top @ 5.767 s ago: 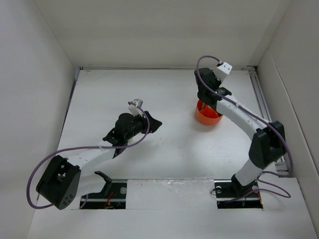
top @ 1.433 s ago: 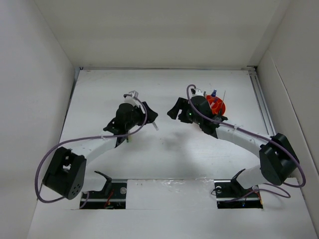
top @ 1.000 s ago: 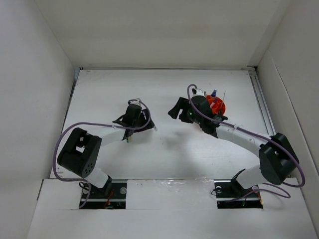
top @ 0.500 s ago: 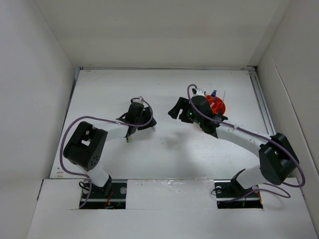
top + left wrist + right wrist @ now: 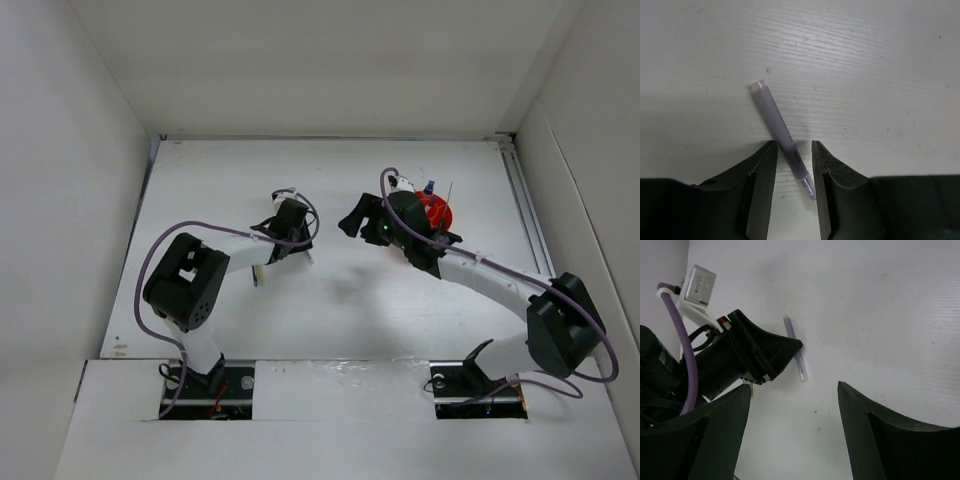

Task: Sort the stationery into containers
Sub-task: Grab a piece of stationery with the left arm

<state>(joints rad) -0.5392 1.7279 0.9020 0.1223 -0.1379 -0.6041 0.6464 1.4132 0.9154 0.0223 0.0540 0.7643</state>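
A thin purple pen (image 5: 778, 126) lies flat on the white table, slanted between the fingers of my left gripper (image 5: 793, 145). The jaws stand narrow on either side of the pen, with a little table showing beside it. In the right wrist view the same pen (image 5: 794, 345) sticks out past the black left gripper (image 5: 790, 347). My right gripper (image 5: 794, 386) hovers wide open over bare table to the right of the pen, holding nothing. The orange tub (image 5: 441, 216) stands behind the right wrist with a few thin items upright in it.
A small yellow-green item (image 5: 257, 277) lies on the table under the left forearm. White walls enclose the table (image 5: 350, 310) on the left, back and right. The right arm's wrist partly hides the tub's left side.
The left arm has reached further right, bringing its gripper down over the purple pen, and its jaws have narrowed around it. The right arm has barely moved.
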